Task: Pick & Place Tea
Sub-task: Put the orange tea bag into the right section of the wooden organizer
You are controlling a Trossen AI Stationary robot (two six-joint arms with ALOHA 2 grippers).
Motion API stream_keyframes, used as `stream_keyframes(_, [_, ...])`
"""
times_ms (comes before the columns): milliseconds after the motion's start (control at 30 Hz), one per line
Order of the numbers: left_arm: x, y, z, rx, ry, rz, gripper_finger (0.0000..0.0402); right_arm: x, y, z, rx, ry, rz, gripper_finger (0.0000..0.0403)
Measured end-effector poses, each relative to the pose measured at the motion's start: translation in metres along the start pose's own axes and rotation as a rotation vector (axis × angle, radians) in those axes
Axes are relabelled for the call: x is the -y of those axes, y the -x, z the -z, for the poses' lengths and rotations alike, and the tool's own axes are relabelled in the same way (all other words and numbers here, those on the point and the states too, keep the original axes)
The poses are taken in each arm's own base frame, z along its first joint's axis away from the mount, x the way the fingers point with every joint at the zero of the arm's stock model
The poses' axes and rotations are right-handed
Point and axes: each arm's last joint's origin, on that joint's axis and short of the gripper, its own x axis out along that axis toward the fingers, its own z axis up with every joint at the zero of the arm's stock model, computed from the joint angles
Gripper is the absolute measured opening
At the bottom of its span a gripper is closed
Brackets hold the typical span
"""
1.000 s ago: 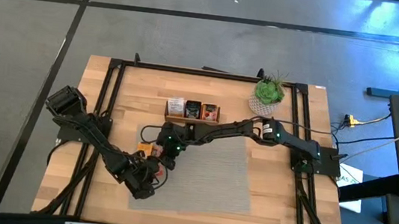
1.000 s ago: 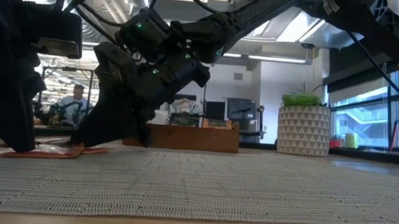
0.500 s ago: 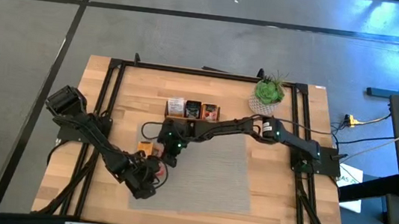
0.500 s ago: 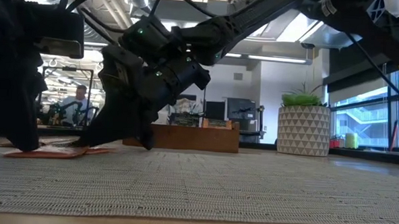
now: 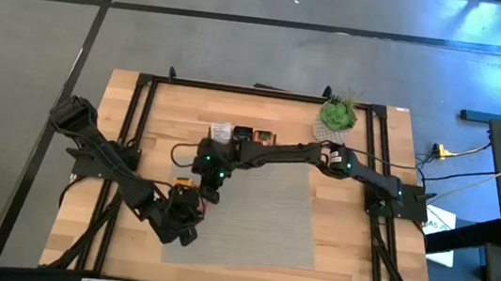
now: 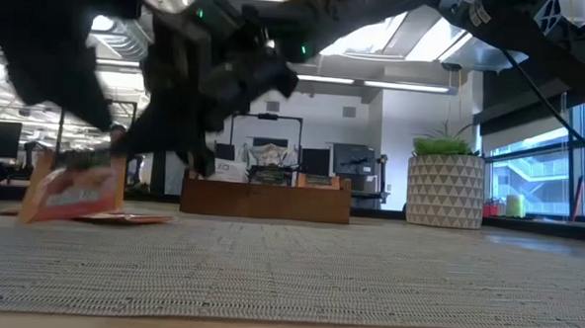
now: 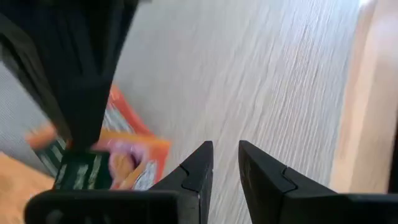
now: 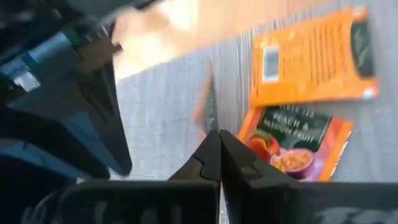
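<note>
Low view shows one orange square tea-bag sachet (image 6: 74, 189) lifted clear of the grey woven mat (image 6: 367, 276) and hanging tilted. It is blurred, so its label cannot be read. The right gripper (image 8: 219, 140) pinches it: in the right wrist view the fingers are pressed together on the sachet, which appears only as a thin orange edge. Two more orange printed sachets lie flat on the mat below, one plain-backed (image 8: 311, 56) and one with fruit printed on it (image 8: 298, 146), touching at their edges.

The left gripper (image 7: 225, 155) hovers just beside this spot over the mat, its fingers a narrow gap apart with nothing between them.

Further back, the brown wooden three-compartment tray (image 6: 271, 201) holds upright sachets: white (image 5: 221, 132) in one end compartment, black (image 5: 243, 133) in the middle and orange (image 5: 262, 136) in the other end. The right arm crosses over the tray's front edge and hides part of it, so a count per compartment cannot be made.

The mat lies on a pale wooden table (image 5: 351, 256) with a black frame. A green plant in a white patterned pot (image 5: 337, 115) stands at the far right corner. Beyond is an office with monitors, ceiling lights and windows.
</note>
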Motion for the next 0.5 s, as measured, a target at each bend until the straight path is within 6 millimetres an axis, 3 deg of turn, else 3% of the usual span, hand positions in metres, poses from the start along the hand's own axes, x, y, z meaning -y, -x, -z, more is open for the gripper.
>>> stream_keyframes(267, [-0.005, 0.04, -0.033, 0.311, 0.066, 0.011, 0.0072, -0.009, 0.068, -0.036, 0.044, 0.079, 0.043, 0.0])
stream_keyframes(500, [-0.018, 0.071, -0.059, 0.455, 0.085, 0.023, 0.0072, -0.006, 0.132, -0.033, 0.056, 0.087, 0.187, 0.0])
